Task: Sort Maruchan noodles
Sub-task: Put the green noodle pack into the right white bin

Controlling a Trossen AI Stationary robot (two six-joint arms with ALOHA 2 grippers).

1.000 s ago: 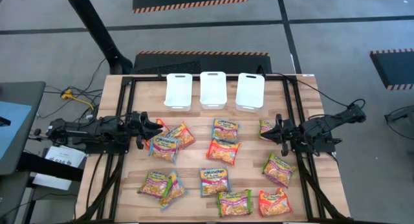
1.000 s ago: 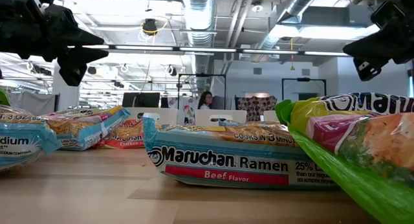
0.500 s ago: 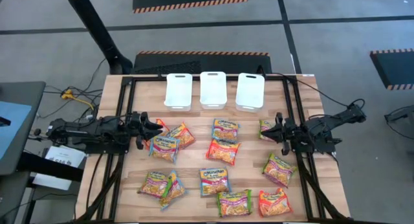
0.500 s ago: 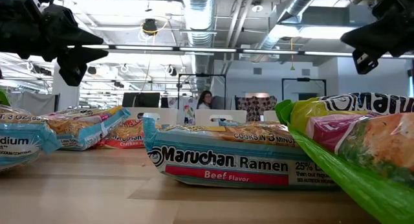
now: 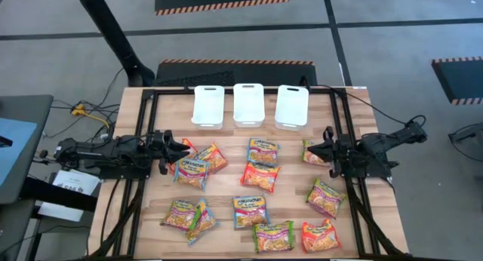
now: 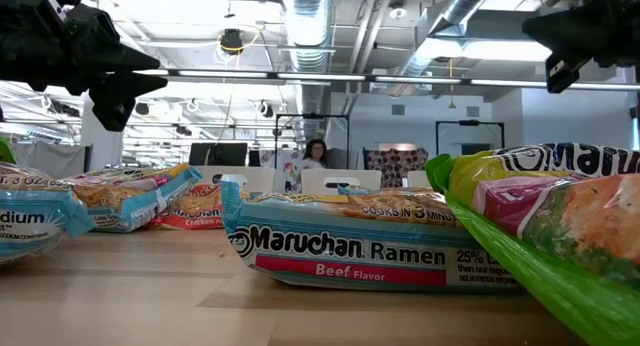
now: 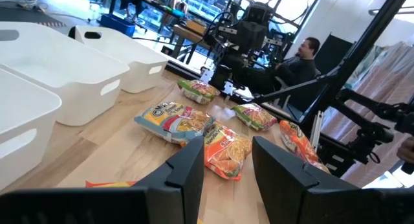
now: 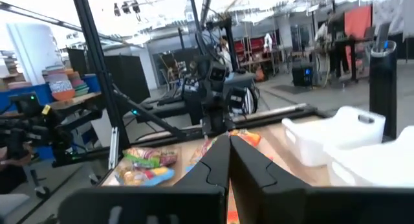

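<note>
Twelve Maruchan noodles (image 5: 259, 175) remain unsorted; right gripper (image 5: 325, 149), jaws clenched and empty near the desk's right edge, must open before descending, left gripper (image 5: 176, 149) released

Three white bins (image 5: 250, 104) on wooden table (image 5: 226, 189)

A wooden surface (image 5: 226, 193) is shown. Three white bins (image 5: 249, 105) are set in a row at its far edge; Maruchan noodles (image 5: 259, 175) are scattered between and beyond both hands.
</note>
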